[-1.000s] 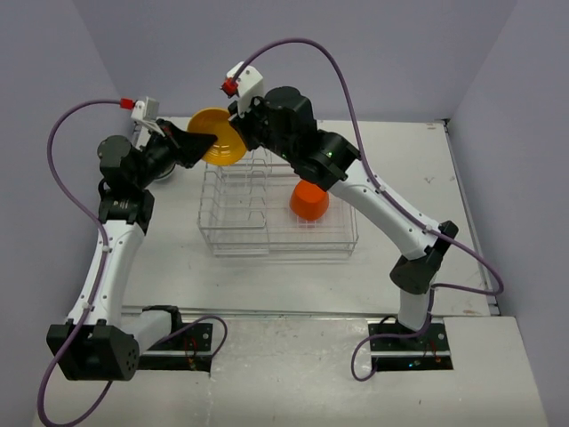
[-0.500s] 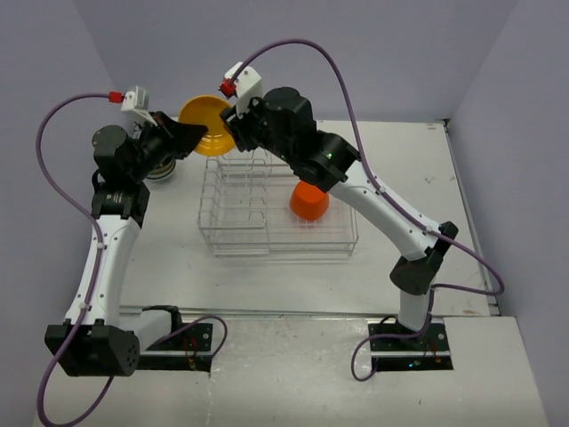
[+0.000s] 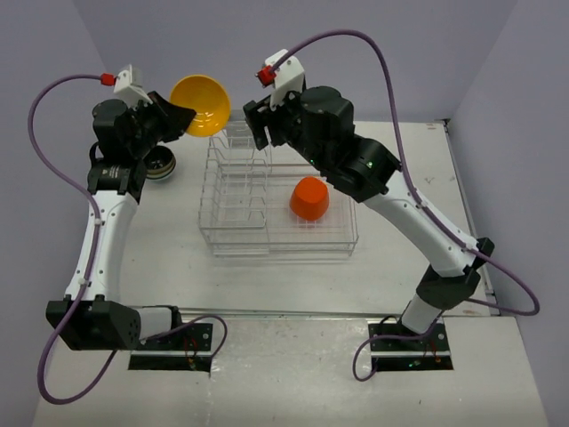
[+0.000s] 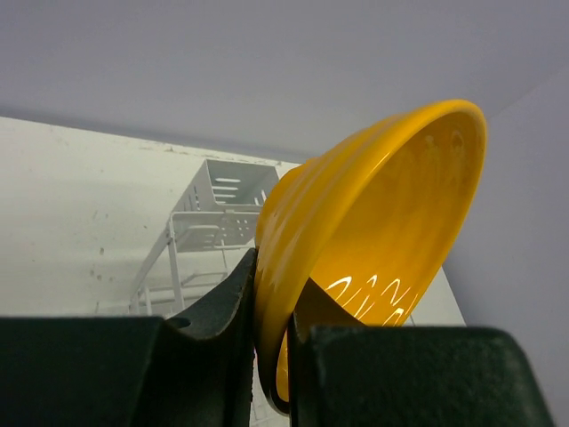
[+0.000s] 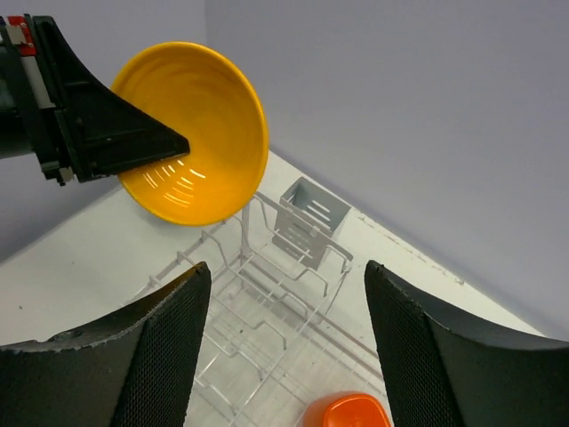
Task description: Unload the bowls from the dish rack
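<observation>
**Yellow bowl to be set down gently**

The yellow bowl (image 3: 200,105) is gripped by its rim in the left fingers (image 4: 222,302), above the dish rack's (image 3: 240,200) far-left corner. The right fingers (image 5: 169,347) are spread and empty. The bowl is best lowered level onto the worktop (image 3: 178,249) and released once rested.

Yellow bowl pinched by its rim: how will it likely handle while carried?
The yellow bowl looks glossy, with bright glints inside, so probably slippery. The left pincer grips only its rim, so it could pivot or slip. It seems rigid, likely breakable if dropped.
</observation>
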You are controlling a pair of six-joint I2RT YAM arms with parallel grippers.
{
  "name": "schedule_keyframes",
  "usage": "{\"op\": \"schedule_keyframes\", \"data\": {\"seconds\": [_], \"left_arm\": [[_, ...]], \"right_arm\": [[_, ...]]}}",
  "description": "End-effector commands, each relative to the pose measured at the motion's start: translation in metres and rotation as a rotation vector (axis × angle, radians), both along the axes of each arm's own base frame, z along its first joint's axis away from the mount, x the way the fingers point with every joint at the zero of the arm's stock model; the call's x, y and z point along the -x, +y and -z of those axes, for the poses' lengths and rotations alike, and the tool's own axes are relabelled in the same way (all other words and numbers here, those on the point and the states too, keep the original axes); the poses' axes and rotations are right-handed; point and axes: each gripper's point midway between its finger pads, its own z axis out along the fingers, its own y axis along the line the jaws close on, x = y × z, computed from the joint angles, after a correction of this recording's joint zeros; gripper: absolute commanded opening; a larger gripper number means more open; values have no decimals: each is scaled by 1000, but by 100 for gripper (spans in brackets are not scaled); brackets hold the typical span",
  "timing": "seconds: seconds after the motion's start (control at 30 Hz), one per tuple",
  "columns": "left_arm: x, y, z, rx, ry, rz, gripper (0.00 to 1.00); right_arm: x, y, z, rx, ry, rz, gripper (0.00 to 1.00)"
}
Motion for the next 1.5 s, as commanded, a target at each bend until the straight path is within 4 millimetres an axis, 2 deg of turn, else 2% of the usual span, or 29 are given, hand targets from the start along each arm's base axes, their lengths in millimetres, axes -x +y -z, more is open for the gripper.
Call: {"op": "schedule_keyframes", "data": {"seconds": [0.0, 0.03, 0.07, 0.1, 0.13, 0.17, 0.2, 0.23, 0.27, 0.33, 0.37, 0.5, 0.63, 0.73, 0.8, 0.87, 0.93, 0.97, 1.0, 1.1, 1.13, 1.2, 1.23, 1.33, 1.37, 1.47], "left_arm": [[-12, 22, -25, -30, -36, -109, 0], [-14, 28, -21, -18, -6, -135, 0], [-24, 45, -11, 21, 44, -186, 0], [-26, 55, -8, 46, 80, -216, 0], [-35, 65, 5, 78, 132, -242, 0], [-38, 86, 10, 124, 165, -300, 0], [-41, 96, 15, 143, 192, -332, 0], [-43, 105, 14, 161, 207, -356, 0], [-48, 117, 22, 184, 233, -386, 0], [-52, 127, 21, 187, 252, -417, 0], [-58, 135, 34, 188, 293, -444, 0], [-64, 141, 59, 244, 378, -485, 0], [-72, 141, 99, 296, 474, -498, 0], [-79, 145, 121, 324, 543, -518, 0], [-78, 150, 126, 330, 562, -551, 0], [-73, 156, 135, 335, 596, -597, 0], [-60, 163, 159, 331, 665, -651, 0], [-59, 166, 157, 333, 660, -662, 0], [-50, 169, 168, 341, 683, -676, 0], [-38, 171, 183, 363, 701, -686, 0], [-26, 172, 193, 361, 717, -694, 0], [-15, 174, 194, 370, 707, -694, 0], [-4, 172, 212, 377, 748, -695, 0], [9, 175, 217, 395, 734, -683, 0], [17, 174, 228, 395, 752, -684, 0], [25, 175, 229, 383, 747, -677, 0]], "right_arm": [[17, -39, -37, -102, -25, 75, 71], [19, -41, -35, -97, -22, 74, 71], [19, -43, -29, -84, -11, 78, 72], [25, -50, -32, -93, -13, 76, 72], [28, -51, -32, -93, -10, 66, 72], [29, -52, -24, -78, 0, 64, 71], [35, -59, -29, -90, -8, 61, 71], [36, -62, -29, -89, -8, 61, 71], [39, -63, -25, -79, -4, 52, 71], [44, -72, -29, -88, -12, 58, 71], [44, -73, -26, -83, -8, 55, 71], [48, -80, -28, -84, -14, 51, 71], [49, -87, -29, -61, -27, 52, 71], [51, -98, -31, -62, -37, 60, 71], [52, -104, -28, -60, -34, 65, 71], [49, -108, -25, -53, -30, 71, 71], [46, -113, -24, -35, -41, 84, 71], [45, -114, -24, -31, -44, 88, 71], [43, -117, -24, -28, -46, 96, 71], [42, -120, -25, -27, -50, 100, 71], [42, -120, -23, -26, -47, 99, 71], [42, -120, -22, -23, -44, 95, 71], [42, -120, -20, -19, -41, 94, 71], [44, -121, -16, -13, -31, 90, 71], [44, -122, -16, -13, -29, 90, 71], [46, -122, -12, -12, -18, 87, 71]]}}
